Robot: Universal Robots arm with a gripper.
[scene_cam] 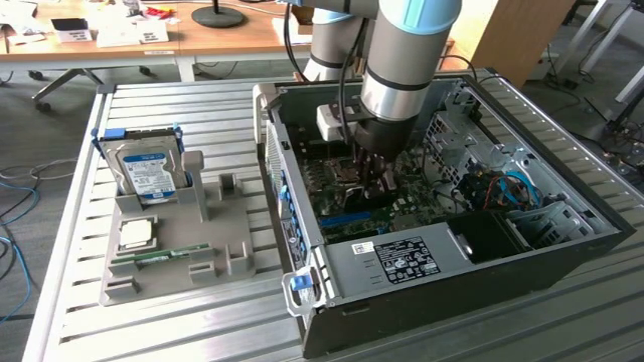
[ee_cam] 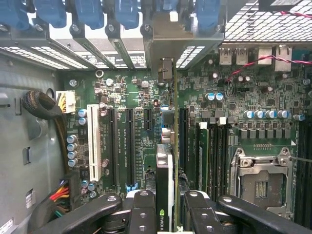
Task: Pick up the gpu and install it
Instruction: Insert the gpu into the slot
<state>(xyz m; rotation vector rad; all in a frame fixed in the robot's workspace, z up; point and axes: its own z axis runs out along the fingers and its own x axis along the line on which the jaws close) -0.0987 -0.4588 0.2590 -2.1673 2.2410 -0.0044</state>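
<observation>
Exterior view, from its left to its right: gray holder tray on the slatted table, with the hard drive standing upright in it and a RAM stick lying flat near its front. Next, the open computer case, and my arm reaching down into it, my gripper low over the motherboard. Wrist view: my two fingers are clamped on the gpu, one on each face. The card stands on edge, seen edge-on, its long axis running along the expansion slots, with its silver bracket end pointing toward the case's rear slot covers. It sits among the slots, beside the RAM slots; I cannot tell whether it is seated. CPU socket further over.
</observation>
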